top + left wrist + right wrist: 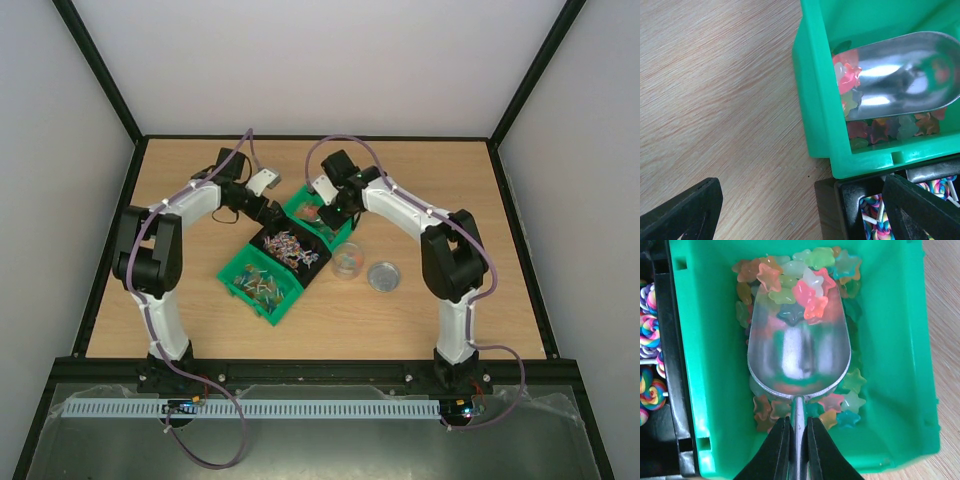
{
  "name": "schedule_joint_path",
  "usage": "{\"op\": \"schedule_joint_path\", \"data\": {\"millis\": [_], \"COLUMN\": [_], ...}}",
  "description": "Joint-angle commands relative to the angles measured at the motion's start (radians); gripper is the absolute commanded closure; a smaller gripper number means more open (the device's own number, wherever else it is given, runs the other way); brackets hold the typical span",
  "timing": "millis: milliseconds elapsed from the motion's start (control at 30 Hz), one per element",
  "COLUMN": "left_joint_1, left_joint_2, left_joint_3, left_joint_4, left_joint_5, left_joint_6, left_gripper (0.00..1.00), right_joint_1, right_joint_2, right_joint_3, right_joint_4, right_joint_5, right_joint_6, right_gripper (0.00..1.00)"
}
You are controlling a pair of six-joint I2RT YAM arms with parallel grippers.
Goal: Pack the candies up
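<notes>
The candies are small star-shaped sweets in pink, orange, yellow, green and teal. They lie in the far green bin, seen in the top view. My right gripper is shut on the handle of a metal scoop, whose bowl lies in this bin with several candies at its front lip. The right gripper also shows in the top view. My left gripper is open and empty beside the bin's corner, over the table and the black bin's rim. The scoop and candies show there too.
A black bin of swirl lollipops touches the green bin's near side. Another green bin with mixed small sweets stands in front of it. A glass jar and a round silver lid stand to the right on the wooden table.
</notes>
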Motion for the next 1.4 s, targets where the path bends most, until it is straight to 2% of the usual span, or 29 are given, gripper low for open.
{"op": "schedule_joint_path", "data": {"millis": [0,200,433,833,1067,1367], "left_joint_1": [-0.014,-0.013,0.006,0.035,0.040,0.045], "left_joint_2": [0.051,0.052,0.048,0.024,-0.002,-0.011], "left_joint_3": [0.016,0.021,0.061,0.088,0.091,0.089], "left_joint_4": [-0.025,-0.040,-0.080,-0.142,-0.177,-0.197], "left_joint_5": [-0.027,-0.031,-0.010,-0.027,-0.041,-0.054], "left_joint_6": [0.032,0.026,-0.010,0.002,0.019,0.023], "left_gripper": [0.10,0.10,0.10,0.09,0.08,0.08], "right_joint_1": [0.006,0.006,0.006,-0.017,-0.066,-0.094], "right_joint_2": [-0.008,-0.104,-0.195,-0.301,-0.340,-0.397], "right_joint_3": [-0.107,-0.325,-0.450,-0.656,-0.749,-0.799], "right_joint_4": [0.076,0.341,0.542,0.801,0.926,1.002], "right_joint_5": [-0.060,-0.121,-0.154,-0.136,-0.199,-0.271], "right_joint_6": [0.008,0.026,0.060,0.128,0.164,0.190], "right_gripper": [0.99,0.99,0.99,0.99,0.99,0.99]}}
